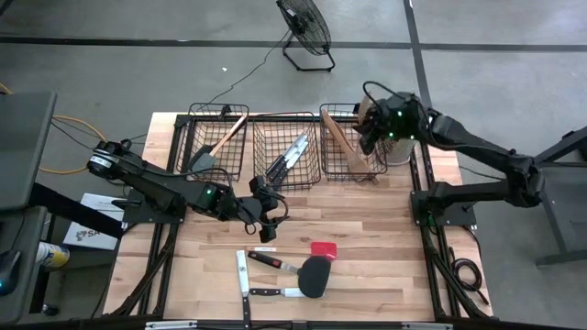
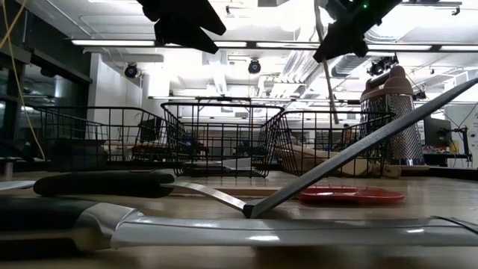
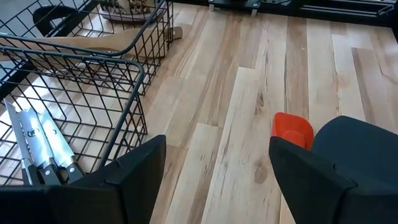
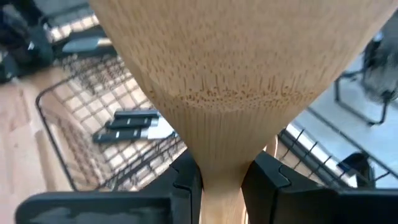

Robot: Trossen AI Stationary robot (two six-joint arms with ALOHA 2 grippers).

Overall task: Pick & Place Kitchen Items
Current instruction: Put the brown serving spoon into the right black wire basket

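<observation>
My right gripper [image 1: 371,134] is over the right wire basket [image 1: 341,167], shut on a pale wooden spatula [image 4: 236,68] that hangs below it [image 2: 327,71]. Other wooden utensils [image 1: 347,147] lie in that basket. The middle basket [image 1: 286,151] holds black-handled knives [image 3: 43,149]. A dark spatula [image 1: 218,147] with a wooden handle lies in the left basket. My left gripper [image 1: 267,223] is open above the bare table, near the middle basket's near side. Two knives [image 1: 246,275], a black spatula [image 1: 314,275] and a red spatula [image 1: 323,249] lie flat on the table. My right gripper pinches the wooden spatula's narrow neck [image 4: 221,177] between its two fingers [image 4: 186,180], just behind where the blade widens. The fingers slant down from above. The spatula is lifted clear and hangs handle down over the right basket.
A pink-and-white box grater [image 2: 396,112] stands upright at the right basket's right side, close under my right arm. The three baskets stand in a row along the table's far edge. Bare wood [image 3: 249,124] lies between the baskets and the utensils near the near edge.
</observation>
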